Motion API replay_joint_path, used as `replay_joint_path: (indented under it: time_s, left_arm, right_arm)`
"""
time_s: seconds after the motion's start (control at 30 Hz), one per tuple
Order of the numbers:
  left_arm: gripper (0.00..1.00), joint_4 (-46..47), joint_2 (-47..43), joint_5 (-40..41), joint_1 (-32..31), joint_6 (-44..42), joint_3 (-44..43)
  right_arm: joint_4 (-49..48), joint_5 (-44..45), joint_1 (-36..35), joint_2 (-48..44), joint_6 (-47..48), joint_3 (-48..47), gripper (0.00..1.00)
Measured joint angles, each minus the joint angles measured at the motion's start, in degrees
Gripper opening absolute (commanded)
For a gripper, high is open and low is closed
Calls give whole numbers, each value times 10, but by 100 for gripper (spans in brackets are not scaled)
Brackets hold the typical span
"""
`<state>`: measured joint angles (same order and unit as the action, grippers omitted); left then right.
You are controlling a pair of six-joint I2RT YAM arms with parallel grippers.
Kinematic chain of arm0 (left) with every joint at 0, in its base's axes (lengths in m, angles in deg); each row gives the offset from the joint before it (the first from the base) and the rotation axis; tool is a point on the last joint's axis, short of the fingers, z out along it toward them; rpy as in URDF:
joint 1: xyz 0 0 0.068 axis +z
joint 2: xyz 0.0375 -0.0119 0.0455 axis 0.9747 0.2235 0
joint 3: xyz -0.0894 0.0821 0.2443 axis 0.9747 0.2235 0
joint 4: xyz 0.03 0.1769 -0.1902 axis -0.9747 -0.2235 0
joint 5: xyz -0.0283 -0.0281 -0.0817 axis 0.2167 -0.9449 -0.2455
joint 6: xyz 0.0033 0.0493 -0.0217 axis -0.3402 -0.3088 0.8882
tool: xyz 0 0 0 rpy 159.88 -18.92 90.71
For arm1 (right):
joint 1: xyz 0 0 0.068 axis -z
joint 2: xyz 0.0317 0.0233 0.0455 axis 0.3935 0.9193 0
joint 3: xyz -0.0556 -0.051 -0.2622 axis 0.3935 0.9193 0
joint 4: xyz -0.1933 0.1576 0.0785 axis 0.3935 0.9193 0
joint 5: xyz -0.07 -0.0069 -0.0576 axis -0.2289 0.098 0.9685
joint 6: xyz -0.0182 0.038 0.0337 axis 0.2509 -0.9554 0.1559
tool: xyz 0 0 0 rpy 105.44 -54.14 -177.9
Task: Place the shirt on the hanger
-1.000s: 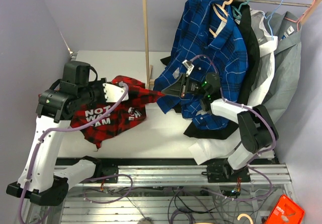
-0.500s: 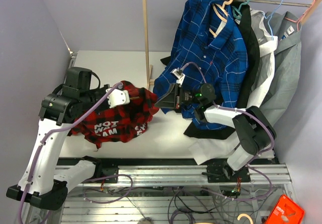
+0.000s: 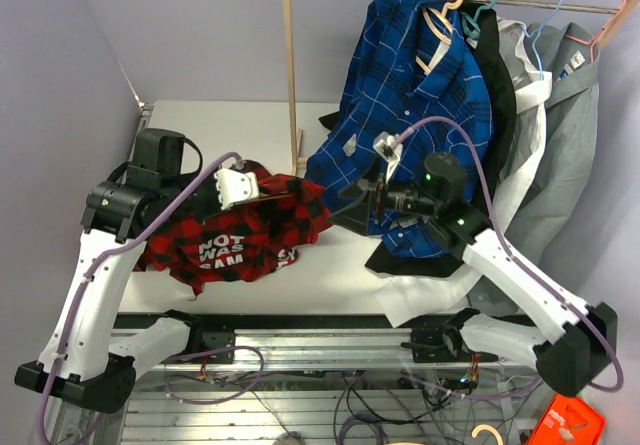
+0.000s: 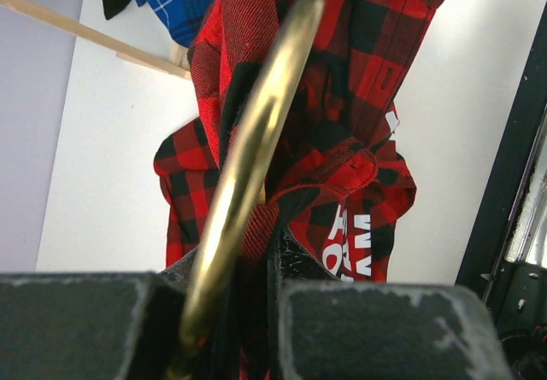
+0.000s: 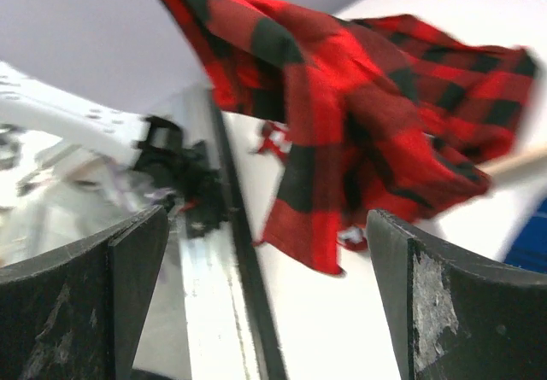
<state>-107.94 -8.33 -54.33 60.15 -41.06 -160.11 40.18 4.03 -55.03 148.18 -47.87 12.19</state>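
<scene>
The left gripper (image 4: 248,288) is clamped on the hanger (image 4: 256,132), holding it over the table (image 3: 230,125) with the shirt (image 3: 235,237) bunched from it; the right gripper (image 5: 267,252) gapes empty nearby; threading looks partway done, so next it must catch loose cloth and spread it along the frame.

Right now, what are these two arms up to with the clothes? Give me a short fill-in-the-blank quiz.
1. The left gripper is shut on the hanger, and the shirt gathered against it is red and ___ plaid.
2. The right gripper is ___, holding nothing.
3. The lettering on the shirt is ___.
Missing words: black; open; white.
</scene>
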Motion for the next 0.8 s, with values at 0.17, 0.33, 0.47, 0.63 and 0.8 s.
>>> replay_joint_path:
  time_s: [0.17,0.33,0.47,0.63,0.8]
  left_arm:
    - [7,-21,20,-21,0,-24,-26]
    - [7,-83,45,-57,0,-79,-100]
    - [7,-135,44,-69,0,-128,-136]
    - [7,-174,28,-70,0,-175,-134]
    - [7,-191,16,-70,0,-202,-120]
  right_arm:
    - [33,170,-3,-120,99,97,100]
    - [-80,285,-3,-165,181,240,99]
    - [-149,285,13,-147,245,289,92]
    - [-196,228,32,-78,325,249,88]
    - [-202,115,30,-56,370,167,85]
